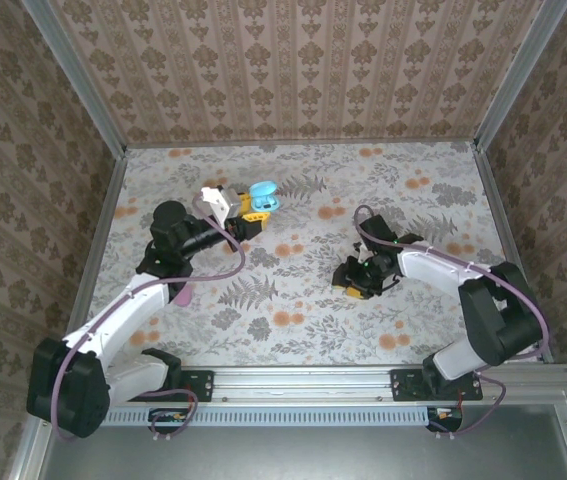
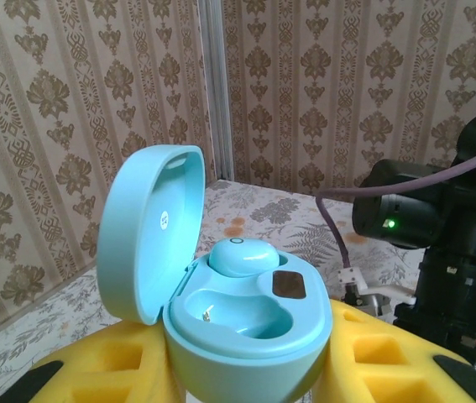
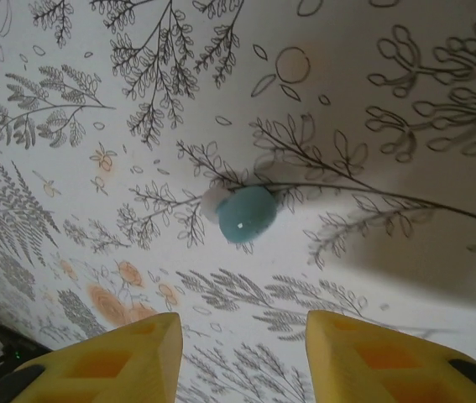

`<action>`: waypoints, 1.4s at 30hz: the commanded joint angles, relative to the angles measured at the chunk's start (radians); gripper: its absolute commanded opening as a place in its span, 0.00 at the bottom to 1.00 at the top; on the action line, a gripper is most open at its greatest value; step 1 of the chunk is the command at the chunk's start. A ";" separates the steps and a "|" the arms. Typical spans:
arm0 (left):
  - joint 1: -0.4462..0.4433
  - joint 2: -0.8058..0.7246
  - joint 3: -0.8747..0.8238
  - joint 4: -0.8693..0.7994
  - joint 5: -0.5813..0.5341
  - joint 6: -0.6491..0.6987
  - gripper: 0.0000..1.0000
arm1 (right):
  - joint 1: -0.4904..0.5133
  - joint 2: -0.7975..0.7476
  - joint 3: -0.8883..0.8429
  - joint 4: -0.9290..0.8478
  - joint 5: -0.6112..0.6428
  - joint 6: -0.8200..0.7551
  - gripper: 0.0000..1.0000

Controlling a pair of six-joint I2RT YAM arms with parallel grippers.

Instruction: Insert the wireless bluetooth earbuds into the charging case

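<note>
A floral-patterned tabletop [image 1: 313, 325] lies inside walls of brown damask wallpaper [image 1: 293, 70]. Over its far left part, the left gripper [image 1: 251, 212] clamps its yellow fingers [image 2: 103, 369] around a pale cyan egg-shaped plastic charging case [image 2: 246, 327] (lid hinged open), with one glossy cyan earbud [image 2: 242, 256] seated inside. The right gripper [image 3: 242, 340] hangs spread over a second small cyan earbud [image 3: 246, 214] lying on the cloth.

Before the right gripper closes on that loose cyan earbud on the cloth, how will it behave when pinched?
The earbud looks rounded and smooth, so it may squirt sideways out of the right gripper. It's tiny beside that open gripper, so probably light. Nudged on the cloth, it could roll.
</note>
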 commanded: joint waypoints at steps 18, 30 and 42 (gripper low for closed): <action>-0.008 -0.023 0.000 -0.007 0.000 0.037 0.23 | 0.023 0.083 -0.020 0.155 0.058 0.110 0.44; -0.006 -0.030 -0.002 -0.018 -0.002 0.043 0.23 | 0.024 0.115 -0.020 0.205 0.055 0.128 0.42; -0.007 -0.021 0.008 -0.018 0.001 0.040 0.23 | 0.033 0.136 0.017 0.254 0.002 0.102 0.37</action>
